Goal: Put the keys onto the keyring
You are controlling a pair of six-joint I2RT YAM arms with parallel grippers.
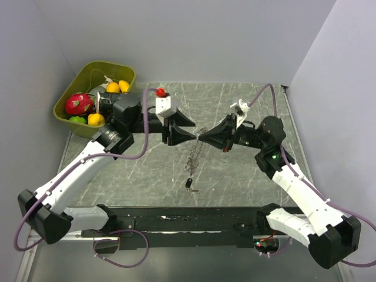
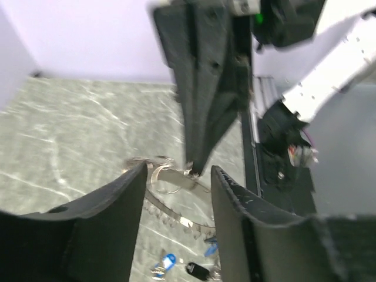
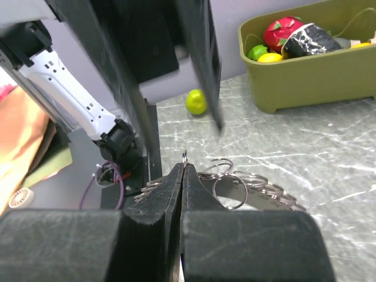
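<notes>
Over the table [image 1: 141, 176], right jaws pinch the keyring [image 1: 194, 157], stretched toward the near edge; left jaws spread.

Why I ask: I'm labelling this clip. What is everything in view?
keyring: one, silvery linked rings, one ring pinched by the right gripper, the rest below it
keys: about three, two blue-headed and one dark, loose on the table by the keyring
bin: one, olive green, far left corner
fruit: several, red, yellow and green, inside the bin
ball: one, lime green, on the table near the bin
small red cable fitting: one, on the left wrist
table: one, grey marbled
left gripper: black, open, either side of the right gripper's tip
right gripper: black, shut on the keyring
</notes>
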